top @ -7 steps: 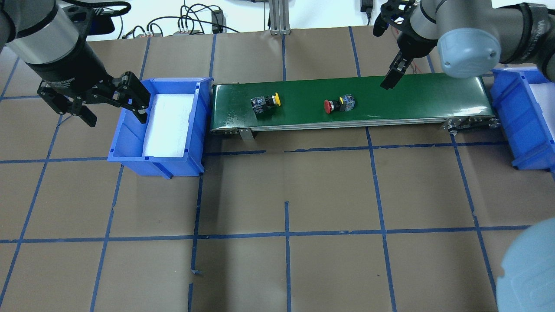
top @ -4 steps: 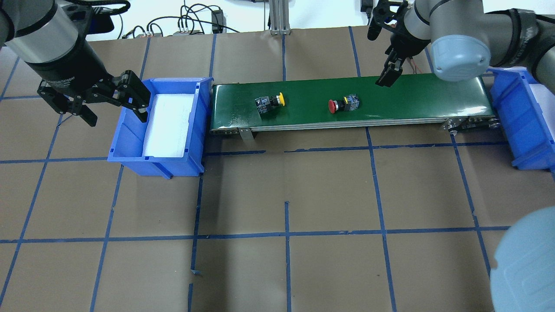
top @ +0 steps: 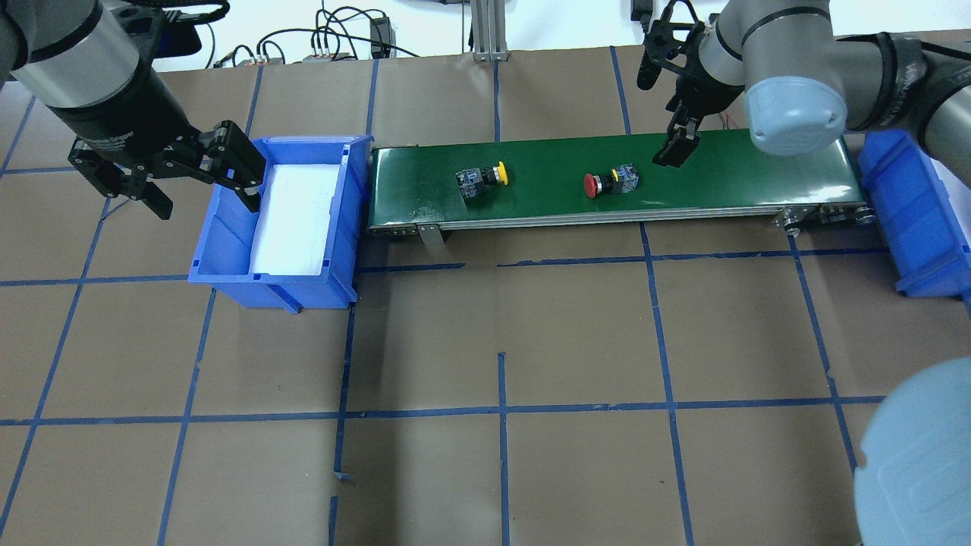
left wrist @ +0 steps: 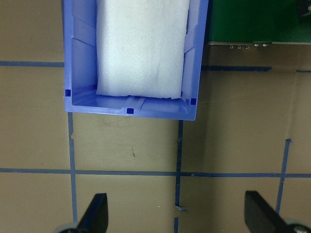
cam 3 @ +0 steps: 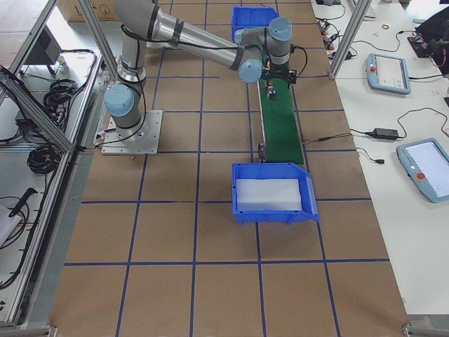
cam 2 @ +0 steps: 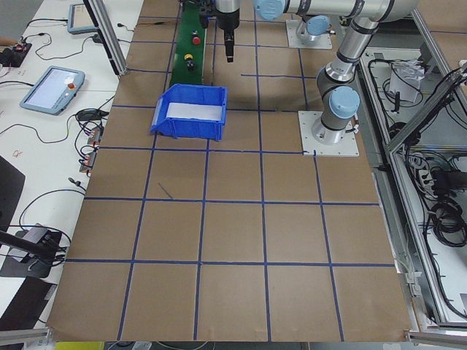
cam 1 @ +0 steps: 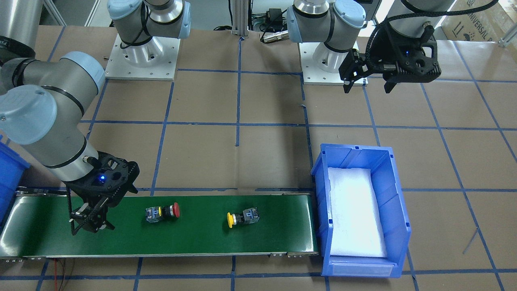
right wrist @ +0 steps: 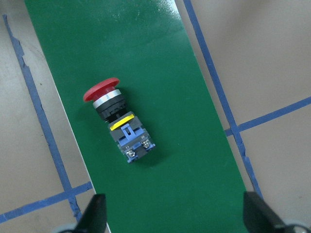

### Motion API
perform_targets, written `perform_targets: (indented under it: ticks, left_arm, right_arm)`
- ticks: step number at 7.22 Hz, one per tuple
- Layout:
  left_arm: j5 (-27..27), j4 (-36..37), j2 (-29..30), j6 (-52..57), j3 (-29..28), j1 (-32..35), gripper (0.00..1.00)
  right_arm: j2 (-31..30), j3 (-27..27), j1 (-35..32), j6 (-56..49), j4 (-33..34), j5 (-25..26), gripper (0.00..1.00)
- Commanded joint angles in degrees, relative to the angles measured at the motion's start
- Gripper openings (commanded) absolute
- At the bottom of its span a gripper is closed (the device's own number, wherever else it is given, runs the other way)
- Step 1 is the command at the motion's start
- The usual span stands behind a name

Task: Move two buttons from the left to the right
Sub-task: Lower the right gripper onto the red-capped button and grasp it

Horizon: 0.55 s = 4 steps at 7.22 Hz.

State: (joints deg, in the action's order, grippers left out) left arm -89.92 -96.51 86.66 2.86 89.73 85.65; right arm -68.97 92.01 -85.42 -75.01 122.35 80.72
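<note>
- Overhead exterior: showing the yellow button [top: 481, 178] and the red button [top: 611, 183] lying on their sides on the green belt [top: 743, 178], well apart, the yellow one nearer the left blue bin [top: 227, 262].
- Exterior front-facing: showing the left end effector [cam 1: 367, 85] hanging spread above the tabletop [cam 1: 262, 153], gripping nothing.
- Left wrist-mounted: looking down on the bin's white foam pad [left wrist: 141, 48].
- Right wrist-mounted: looking past the spread right end effector [right wrist: 177, 221] onto the red button, touching nothing.

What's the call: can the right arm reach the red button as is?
Probably yes. The red button lies on its side on the green conveyor belt, the right pincer hangs open over the belt close by, and nothing stands between them. The yellow button lies farther along, out of the way.
</note>
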Motion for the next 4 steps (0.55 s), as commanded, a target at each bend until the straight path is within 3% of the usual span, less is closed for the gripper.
perform_targets:
  ticks: [1,4]
  left_arm:
    - [0.5,0.1,0.3,0.0,-0.4,1.1,1.0]
    - [0.4,0.2,0.3,0.9,-0.6,0.8,1.0]
  right_arm:
    - [0.8,1.8,0.0,0.0,0.4,-0.1,1.0]
    - [3.5,2.4,0.1,-3.4,3.0,-0.1,1.0]
